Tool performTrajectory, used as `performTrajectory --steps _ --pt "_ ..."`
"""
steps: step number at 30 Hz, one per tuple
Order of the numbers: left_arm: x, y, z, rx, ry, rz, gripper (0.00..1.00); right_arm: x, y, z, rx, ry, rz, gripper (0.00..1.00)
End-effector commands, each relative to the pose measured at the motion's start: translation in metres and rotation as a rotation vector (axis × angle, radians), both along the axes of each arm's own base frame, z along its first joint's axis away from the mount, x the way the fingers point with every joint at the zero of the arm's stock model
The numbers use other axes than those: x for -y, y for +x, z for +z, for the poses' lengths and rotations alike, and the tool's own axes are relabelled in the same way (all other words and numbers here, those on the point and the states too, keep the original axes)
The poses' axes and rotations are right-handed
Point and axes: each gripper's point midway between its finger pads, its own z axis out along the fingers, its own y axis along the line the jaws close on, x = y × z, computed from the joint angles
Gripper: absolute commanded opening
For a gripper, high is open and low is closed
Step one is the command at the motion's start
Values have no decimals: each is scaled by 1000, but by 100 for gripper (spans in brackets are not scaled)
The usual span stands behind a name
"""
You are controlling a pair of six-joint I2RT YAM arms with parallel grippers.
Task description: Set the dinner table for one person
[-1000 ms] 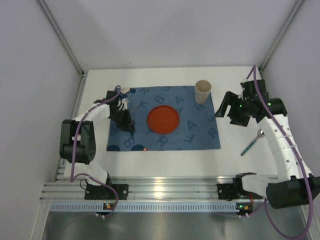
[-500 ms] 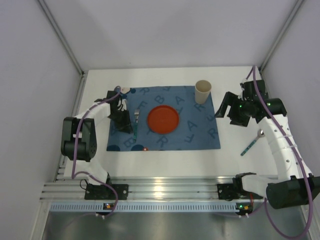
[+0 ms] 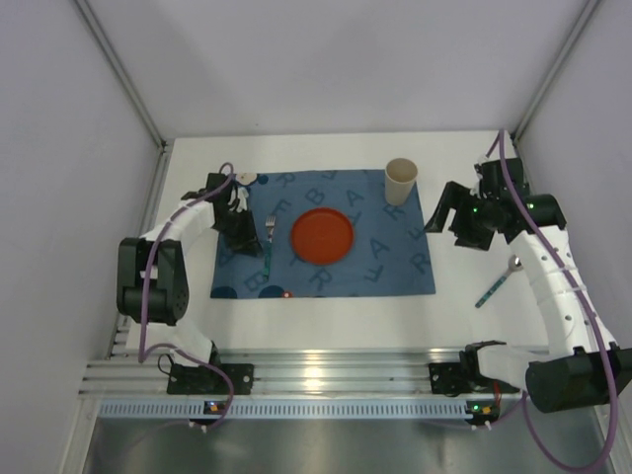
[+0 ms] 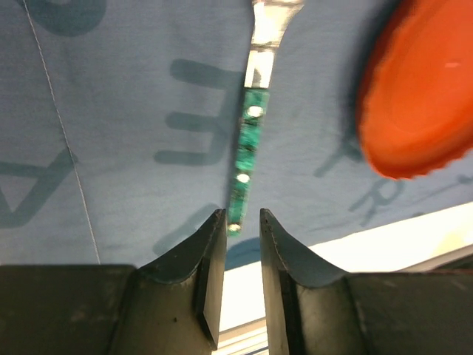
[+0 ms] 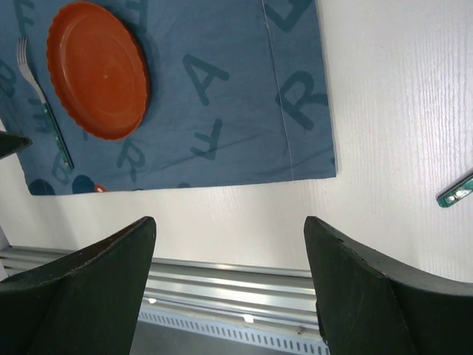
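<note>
Change: since the earlier top view, the left end effector [image 4: 242, 216] has let go and barely moved. The fork [image 3: 268, 240], hidden under it then, now lies exposed on the placemat [image 3: 385, 262], just left of the plate [image 3: 322, 236].
Left end effector: released. The jaws stand a narrow gap apart with nothing between them, and the tips are just beside the fork's handle end.
Right end effector [image 5: 229, 222]: spread wide and empty, hovering off the placemat's right edge.
Worktop [image 3: 326, 316]: white, flat and rectangular, with a faint grain. A ribbed aluminium rail [image 3: 316, 373] runs along its near edge. It fills the floor of the white-walled booth beneath both arms and carries the placemat at its centre.
Also laid: a cup [image 3: 401, 181] stands at the placemat's far right corner. A second green-handled utensil [image 3: 497, 281] lies on the bare worktop to the right, apart from the setting.
Risk, left: the tips are so close to the handle that a low retreat could nudge the fork askew. It could also snag the cloth and shift the plate.
Risk, right: the remaining utensil is thin and lies flat on a smooth surface. A shallow pinch may slide off it, and a deep one may scrape the worktop.
</note>
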Motion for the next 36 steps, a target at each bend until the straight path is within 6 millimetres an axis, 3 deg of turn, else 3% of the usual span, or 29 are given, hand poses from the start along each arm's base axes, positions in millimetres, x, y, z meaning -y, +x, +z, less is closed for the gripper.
performTrajectory --steps 1,3,4,5,6,10,13,20,24,28,36 --pt "10 22 56 171 -74 16 30 2 4 -9 4 -31 10 82" --pt "14 26 75 224 -104 18 32 7 2 -16 -17 -54 -8 83" --pt "16 26 80 238 -113 19 33 19 -1 -25 -45 -107 -49 86" --pt "19 26 90 261 -134 19 34 28 -3 -31 -67 -139 -86 97" --pt "20 27 95 277 -143 17 34 42 -5 -36 -92 -165 -153 100" --pt "29 25 118 350 -198 9 37 76 -19 -65 -191 -244 -272 100" --pt "36 19 124 364 -235 4 38 96 -29 -78 -245 -275 -354 100" --pt "38 3 120 364 -233 -23 37 143 -54 -91 -352 -331 -545 100" --pt "28 -7 106 342 -169 -9 37 155 -64 -105 -413 -315 -617 100" --pt "12 -9 90 337 -85 45 37 168 -60 -111 -387 -341 -674 100" --pt "21 2 83 311 -90 23 34 176 -29 -149 -394 -318 -700 98"
